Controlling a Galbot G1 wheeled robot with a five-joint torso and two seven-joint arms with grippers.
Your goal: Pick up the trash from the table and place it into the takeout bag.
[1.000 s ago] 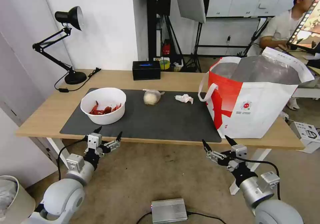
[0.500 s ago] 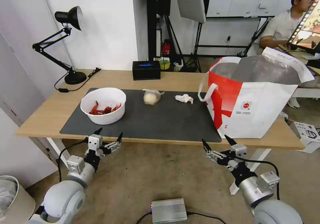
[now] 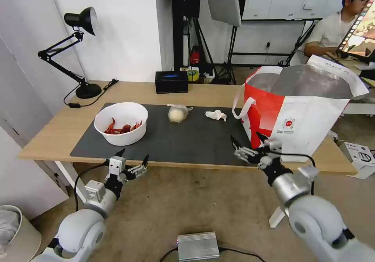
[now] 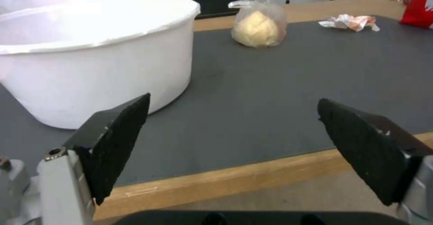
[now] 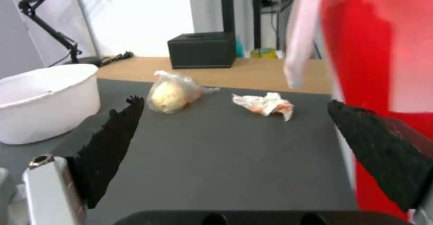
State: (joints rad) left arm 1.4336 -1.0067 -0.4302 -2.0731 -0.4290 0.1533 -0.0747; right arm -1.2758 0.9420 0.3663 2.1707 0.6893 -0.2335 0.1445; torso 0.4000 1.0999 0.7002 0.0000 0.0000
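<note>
Right pincer (image 3: 246, 144) spread wide and empty over the near right edge of the dark grey mat (image 3: 195, 145) on the light-wood bench (image 3: 50, 133). Left pincer (image 3: 133, 161) gaping, empty, just above the bench's near edge. Small knotted clear bag of white food (image 3: 178, 113) at mat's far middle, knot pointing right; crumpled white tissue (image 3: 216, 115) right of it; large red-and-white takeout bag (image 3: 297, 125) upright at right.

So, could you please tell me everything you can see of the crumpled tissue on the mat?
The tissue is a small wad of thin white paper, crumpled and lying low, with orange-red stains in its folds. It lies on the grey mat toward its far edge, between the knotted bag of pale food and the takeout bag, apart from both. Nothing touches it except the mat.
</note>
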